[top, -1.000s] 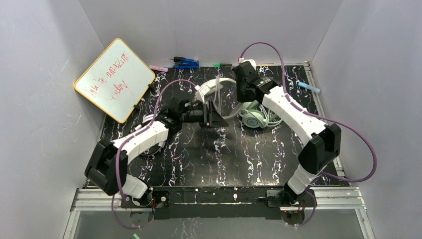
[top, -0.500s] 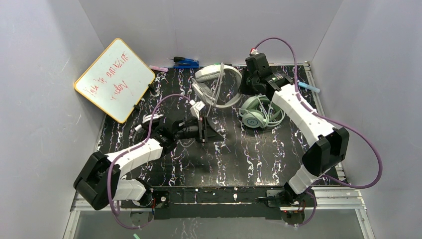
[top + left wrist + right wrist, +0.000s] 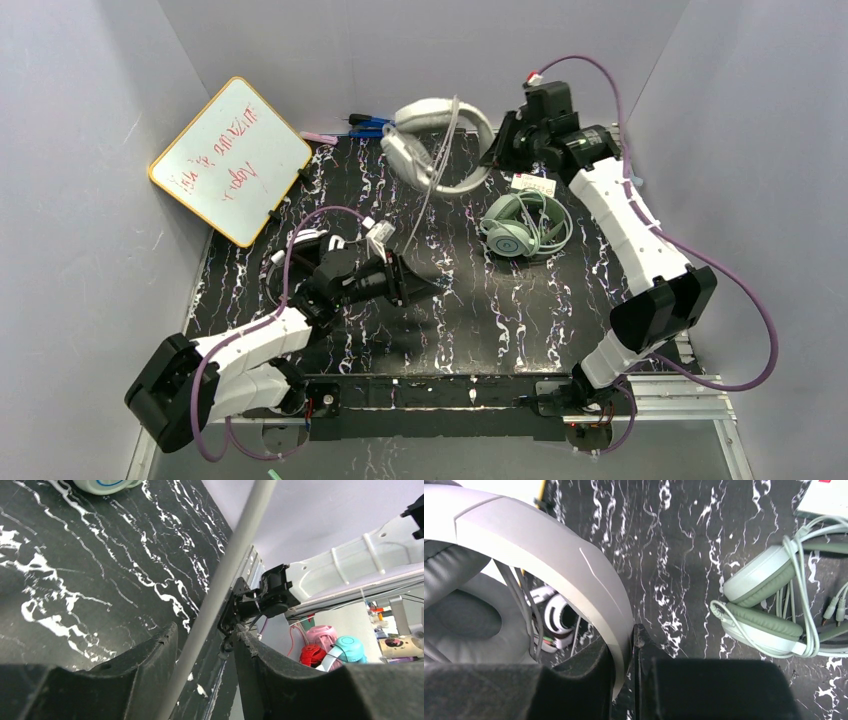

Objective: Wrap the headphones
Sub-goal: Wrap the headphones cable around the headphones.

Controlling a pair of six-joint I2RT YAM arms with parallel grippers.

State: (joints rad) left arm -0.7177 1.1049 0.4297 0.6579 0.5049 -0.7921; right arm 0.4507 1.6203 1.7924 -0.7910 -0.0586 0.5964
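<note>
My right gripper (image 3: 503, 142) (image 3: 631, 635) is shut on the headband of the light grey headphones (image 3: 440, 145) (image 3: 549, 545) and holds them up at the back of the table. Their grey cable (image 3: 425, 205) (image 3: 220, 585) hangs down and forward to my left gripper (image 3: 410, 280) (image 3: 205, 630). That gripper is open, and the cable runs loosely through the gap, close to the left finger. The mint-green headphones (image 3: 520, 228) (image 3: 764, 615) lie on the black marbled table (image 3: 480, 310) with their pale cable bundled on them. The black-and-white headphones (image 3: 298, 245) (image 3: 556, 617) lie partly under my left arm.
A whiteboard (image 3: 232, 160) leans at the back left. A blue tool (image 3: 370, 126) and a pink marker (image 3: 318, 137) lie along the back wall. A white card (image 3: 533, 184) sits near the mint-green set, and a blue marker (image 3: 620, 175) lies at the right edge.
My right gripper has raised the light grey headphones. My left arm has drawn back toward the near left, with the cable stretched between them.
</note>
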